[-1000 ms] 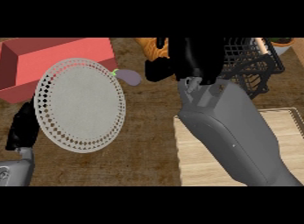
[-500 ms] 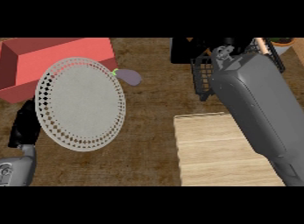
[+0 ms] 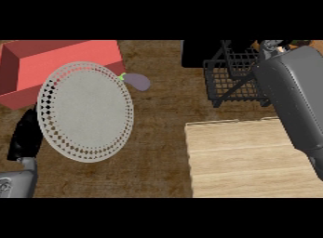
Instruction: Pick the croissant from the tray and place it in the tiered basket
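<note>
The right forearm (image 3: 298,100) runs up the bench's right side to the far right corner, where it meets the black wire basket (image 3: 236,76). The right hand itself is out of sight beyond the view's top edge, so whether it is wide, narrow or holding anything cannot be told. A small patch of orange-brown (image 3: 272,45) shows at the arm's top, just over the basket's far right rim; it may be the croissant, but too little shows to be sure, and nothing of its shape or surface can be read. If so, it is at the basket, not on the tray.

The risks, as a judgement: a release off the rim's line would send the pastry outside the wires or behind the basket, and the arm, lying close to the basket's right wall, could nudge the light frame on pulling back.

The left hand (image 3: 25,135) rests by the near left edge, fingers straight, beside a pale perforated plate (image 3: 85,118). A red tray (image 3: 26,69) sits at the far left corner, with a small purple aubergine (image 3: 137,82) near it, and a light board (image 3: 253,158) at the near right.
</note>
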`<state>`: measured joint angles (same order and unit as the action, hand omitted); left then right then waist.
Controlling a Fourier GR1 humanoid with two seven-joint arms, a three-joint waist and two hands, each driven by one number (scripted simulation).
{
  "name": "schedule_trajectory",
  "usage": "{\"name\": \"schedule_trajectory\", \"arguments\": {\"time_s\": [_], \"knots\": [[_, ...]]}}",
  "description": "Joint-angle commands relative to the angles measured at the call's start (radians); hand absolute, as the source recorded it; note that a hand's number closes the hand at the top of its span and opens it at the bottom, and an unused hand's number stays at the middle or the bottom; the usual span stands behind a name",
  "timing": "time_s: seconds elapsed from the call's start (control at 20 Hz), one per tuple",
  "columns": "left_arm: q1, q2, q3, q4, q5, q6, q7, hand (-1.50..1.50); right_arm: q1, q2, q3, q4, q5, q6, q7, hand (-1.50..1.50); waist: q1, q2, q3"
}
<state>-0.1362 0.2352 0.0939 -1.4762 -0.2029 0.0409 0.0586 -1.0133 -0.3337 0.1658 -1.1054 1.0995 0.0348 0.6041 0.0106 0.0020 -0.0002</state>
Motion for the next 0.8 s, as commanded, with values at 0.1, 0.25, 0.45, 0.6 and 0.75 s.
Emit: {"name": "schedule_trajectory", "arguments": {"time_s": [0.1, 0.25, 0.45, 0.6, 0.75], "knots": [[-0.039, 0.017, 0.032, 0.054, 0.005, -0.010, -0.038, 0.00, 0.019, -0.034, -0.085, 0.125, -0.065, -0.038, -0.187, 1.50, -0.003, 0.002, 0.000], [0.004, -0.027, -0.012, -0.009, -0.027, 0.020, 0.005, 0.00, 0.047, -0.018, -0.109, 0.147, -0.095, -0.026, -0.220, 1.50, -0.001, -0.001, 0.000], [-0.044, 0.022, 0.049, 0.042, 0.031, -0.036, -0.009, 0.00, 0.049, -0.002, -0.146, 0.229, -0.119, -0.053, -0.277, 1.50, 0.000, 0.001, 0.000], [-0.021, -0.011, 0.013, 0.026, -0.010, 0.005, -0.010, 0.00, 0.061, 0.042, -0.276, 0.249, -0.251, -0.037, -0.197, 1.50, 0.002, 0.003, 0.001], [-0.031, -0.006, 0.020, 0.019, -0.004, -0.004, 0.003, 0.00, 0.080, 0.002, -0.265, 0.283, -0.238, -0.010, -0.258, -1.50, -0.001, 0.001, 0.000]]}}
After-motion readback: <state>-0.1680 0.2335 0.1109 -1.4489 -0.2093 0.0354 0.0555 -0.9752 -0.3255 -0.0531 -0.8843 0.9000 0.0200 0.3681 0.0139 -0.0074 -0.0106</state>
